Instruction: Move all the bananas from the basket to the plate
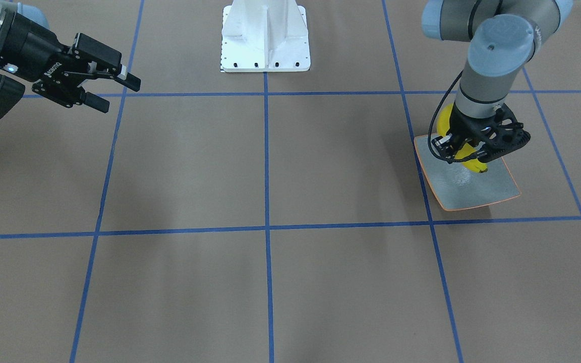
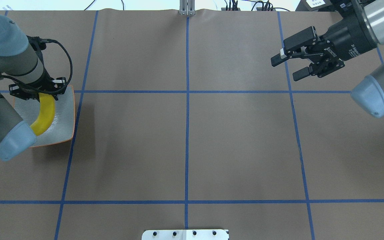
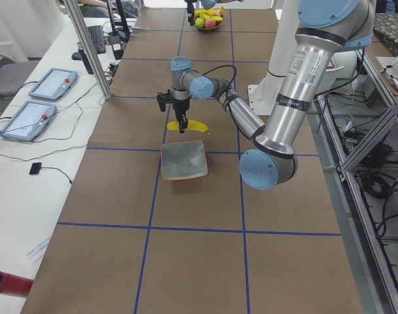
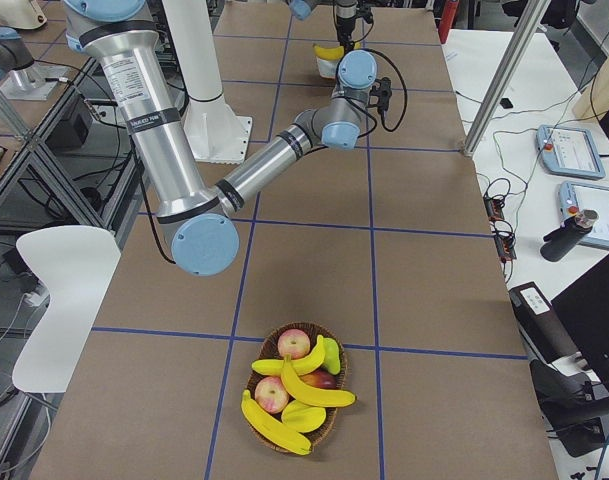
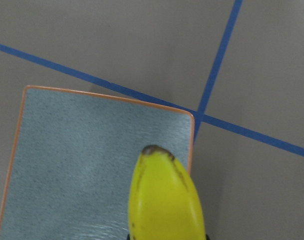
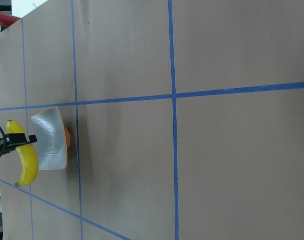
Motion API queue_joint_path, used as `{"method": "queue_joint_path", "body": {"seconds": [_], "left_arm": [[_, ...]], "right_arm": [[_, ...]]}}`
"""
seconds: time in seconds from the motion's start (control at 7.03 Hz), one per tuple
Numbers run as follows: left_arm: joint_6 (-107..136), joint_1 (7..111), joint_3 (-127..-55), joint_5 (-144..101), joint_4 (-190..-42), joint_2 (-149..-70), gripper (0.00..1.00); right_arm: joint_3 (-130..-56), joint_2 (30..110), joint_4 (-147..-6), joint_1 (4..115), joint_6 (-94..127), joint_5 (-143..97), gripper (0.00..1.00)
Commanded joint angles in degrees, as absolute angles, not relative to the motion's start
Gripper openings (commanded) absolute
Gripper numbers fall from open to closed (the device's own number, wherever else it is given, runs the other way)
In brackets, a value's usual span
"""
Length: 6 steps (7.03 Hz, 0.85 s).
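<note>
Claw of the left arm (image 3: 182, 128) grips one long curved yellow banana (image 2: 45, 113) above the squarish grey-blue plate with an orange rim (image 2: 66, 115); right claw (image 2: 284, 69) hangs wide open, empty; more yellow bananas (image 4: 319, 395) lie in a round wicker basket (image 4: 332, 430), far along the brown worktop (image 2: 185, 143).

The banana (image 5: 164, 200) is bright yellow with a dark brown tip and faint brown streaks. The plate (image 5: 82, 150) is speckled grey-blue with a thin orange rim. The table (image 1: 184, 161) is matte brown, crossed by a grid of blue lines. The left gripper (image 6: 19, 140) and right gripper (image 2: 287, 69) are black.
</note>
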<state>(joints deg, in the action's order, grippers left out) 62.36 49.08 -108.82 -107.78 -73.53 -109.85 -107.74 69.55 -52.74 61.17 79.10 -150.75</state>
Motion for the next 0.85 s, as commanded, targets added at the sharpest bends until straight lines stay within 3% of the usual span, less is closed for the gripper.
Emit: {"method": "queue_joint_path", "body": {"seconds": [0.0, 0.43, 0.71], "left_arm": [[59.9, 49.0, -104.0, -104.2, -72.8, -109.7, 0.00], [59.7, 48.4, -101.2, -102.4, -72.9, -109.9, 0.00], [59.7, 46.7, -99.3, -98.1, -73.3, -110.1, 0.72]], "right_arm": [[-106.9, 69.6, -52.7, 61.2, 78.3, -150.6, 1.00], [-106.2, 69.7, -52.7, 61.9, 77.3, -150.7, 1.00], [-106.0, 69.7, -52.7, 62.0, 77.2, -150.7, 1.00]]}}
